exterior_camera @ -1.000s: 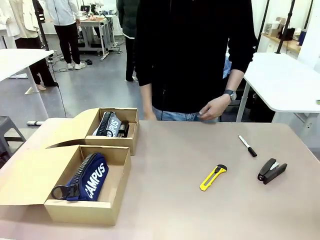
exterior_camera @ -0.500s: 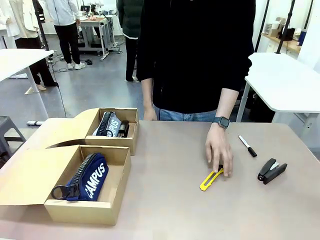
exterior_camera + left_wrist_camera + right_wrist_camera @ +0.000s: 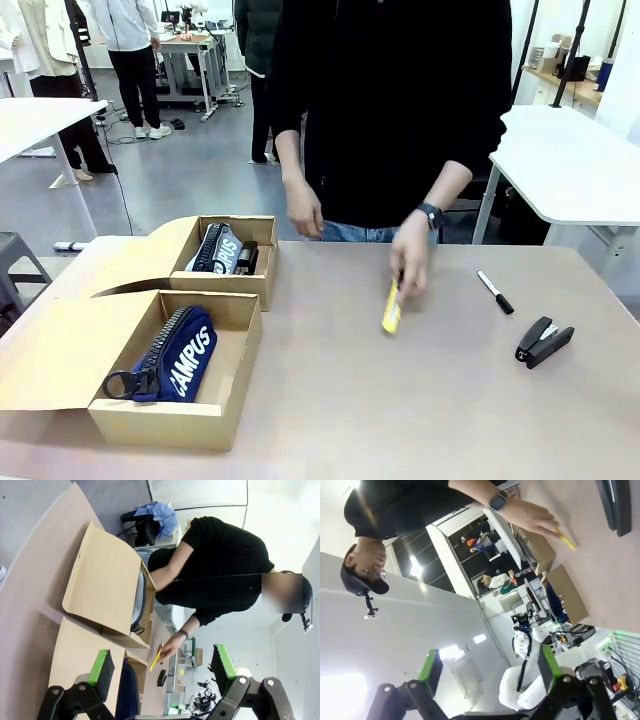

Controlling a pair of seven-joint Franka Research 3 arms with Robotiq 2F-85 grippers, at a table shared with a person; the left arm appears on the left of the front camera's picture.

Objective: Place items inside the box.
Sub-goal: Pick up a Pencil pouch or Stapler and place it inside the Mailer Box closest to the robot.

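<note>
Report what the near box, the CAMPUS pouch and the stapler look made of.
Near box: plain brown cardboard, matte, with a folded flap.
CAMPUS pouch: navy fabric, soft-looking, probably canvas or nylon.
Stapler: black with a slight sheen, likely plastic over metal, though that is uncertain.

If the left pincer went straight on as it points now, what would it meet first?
Probably the person's hand holding the yellow utility knife, centred ahead of the open left pincer; depth is unclear.

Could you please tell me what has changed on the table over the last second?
The person's hand reached down, took hold of the yellow utility knife and carried it left, toward the boxes. The marker pen, stapler, navy pouch and grey pouch stayed put.
</note>
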